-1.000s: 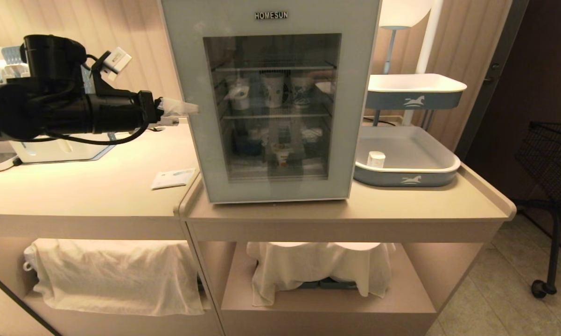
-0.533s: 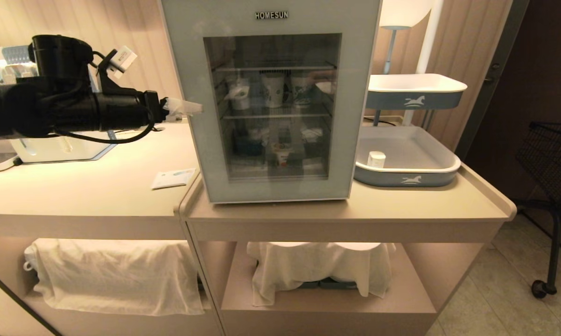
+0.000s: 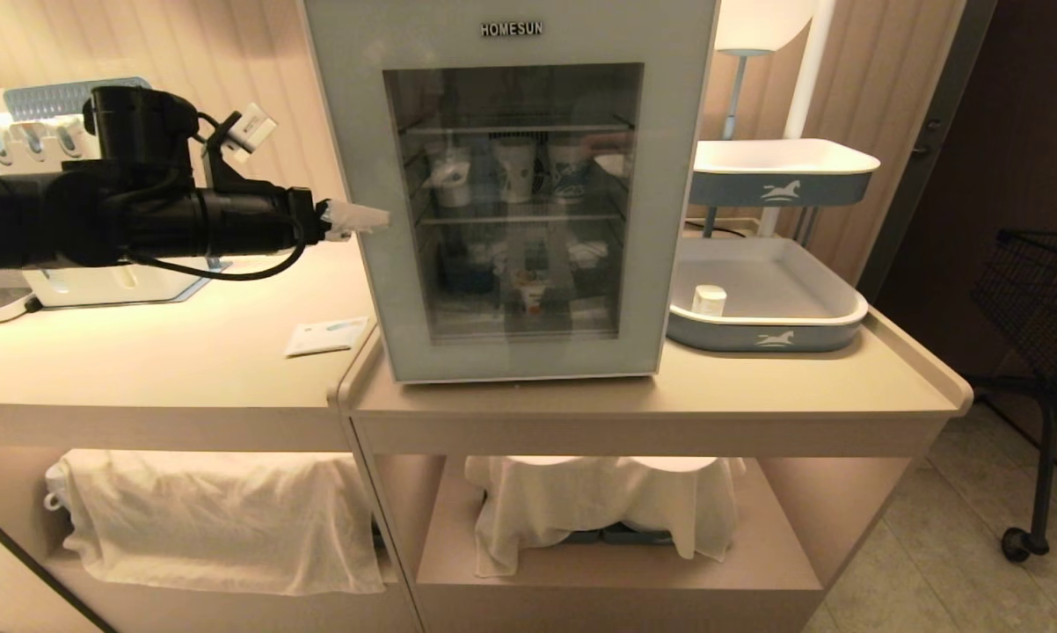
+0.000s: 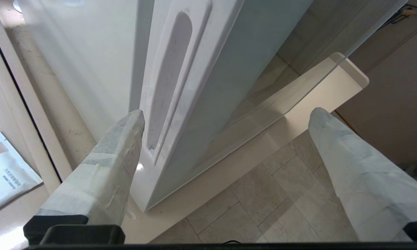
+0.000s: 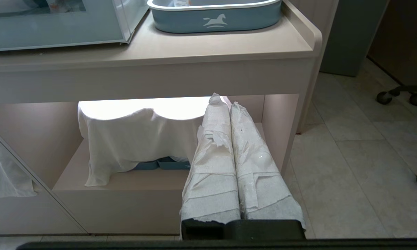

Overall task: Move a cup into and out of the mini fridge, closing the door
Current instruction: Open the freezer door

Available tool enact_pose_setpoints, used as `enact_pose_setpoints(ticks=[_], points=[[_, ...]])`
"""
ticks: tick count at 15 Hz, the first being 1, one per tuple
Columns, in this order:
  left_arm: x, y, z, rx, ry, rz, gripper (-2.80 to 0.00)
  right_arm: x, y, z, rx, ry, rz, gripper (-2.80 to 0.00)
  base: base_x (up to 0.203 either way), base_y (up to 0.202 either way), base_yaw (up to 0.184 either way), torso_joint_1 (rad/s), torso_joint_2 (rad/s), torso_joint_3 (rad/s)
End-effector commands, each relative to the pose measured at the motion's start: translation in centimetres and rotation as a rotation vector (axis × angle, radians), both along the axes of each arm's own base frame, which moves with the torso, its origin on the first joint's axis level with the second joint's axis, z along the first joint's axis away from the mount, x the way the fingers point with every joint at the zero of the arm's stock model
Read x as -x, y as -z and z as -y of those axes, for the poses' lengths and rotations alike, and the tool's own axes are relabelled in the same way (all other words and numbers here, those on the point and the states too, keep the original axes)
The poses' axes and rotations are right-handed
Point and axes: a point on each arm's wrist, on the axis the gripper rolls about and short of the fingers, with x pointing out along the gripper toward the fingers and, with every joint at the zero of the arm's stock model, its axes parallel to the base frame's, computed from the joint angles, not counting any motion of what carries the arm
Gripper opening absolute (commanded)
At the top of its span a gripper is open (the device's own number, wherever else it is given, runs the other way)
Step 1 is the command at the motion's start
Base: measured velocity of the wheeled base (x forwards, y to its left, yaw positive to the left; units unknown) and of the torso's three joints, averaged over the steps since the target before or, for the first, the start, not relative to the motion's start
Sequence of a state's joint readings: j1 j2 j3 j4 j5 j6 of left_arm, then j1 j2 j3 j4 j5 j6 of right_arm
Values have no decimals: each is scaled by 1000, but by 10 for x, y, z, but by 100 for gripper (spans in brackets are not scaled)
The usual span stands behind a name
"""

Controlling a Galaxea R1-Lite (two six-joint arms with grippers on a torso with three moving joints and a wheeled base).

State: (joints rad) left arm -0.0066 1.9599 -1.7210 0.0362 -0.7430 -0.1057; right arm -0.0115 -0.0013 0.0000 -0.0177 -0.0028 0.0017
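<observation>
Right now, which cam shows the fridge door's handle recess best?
Left wrist view: the recess in the door edge sits between the open left gripper fingers. Head view shows only the door's front; right wrist only a corner.

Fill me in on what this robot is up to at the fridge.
The left gripper is at the left edge of the mini fridge, jaws open around the door edge; in the left wrist view one fingertip sits by the recessed handle groove. The door looks shut. The cup stands inside on the lower shelf, behind the glass. The right gripper is shut and parked low, in front of the table's lower shelf.
</observation>
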Motion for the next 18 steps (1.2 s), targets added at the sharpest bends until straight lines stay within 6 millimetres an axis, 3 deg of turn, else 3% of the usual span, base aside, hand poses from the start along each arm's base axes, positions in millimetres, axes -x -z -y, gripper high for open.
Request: enact_pose_setpoints(ticks=[1,8,18], points=[[-4,4,1,2,7,-10,0,-1,2,0,0,1,-10,-280,0,0,0,0,0,0],[-5,4,18,8,39,-8,0,-1,2,0,0,0,-10,-280,0,0,0,0,0,0],[-7,4,22,9,48,12,0,-1,2,0,0,1,-10,-280,0,0,0,0,0,0]])
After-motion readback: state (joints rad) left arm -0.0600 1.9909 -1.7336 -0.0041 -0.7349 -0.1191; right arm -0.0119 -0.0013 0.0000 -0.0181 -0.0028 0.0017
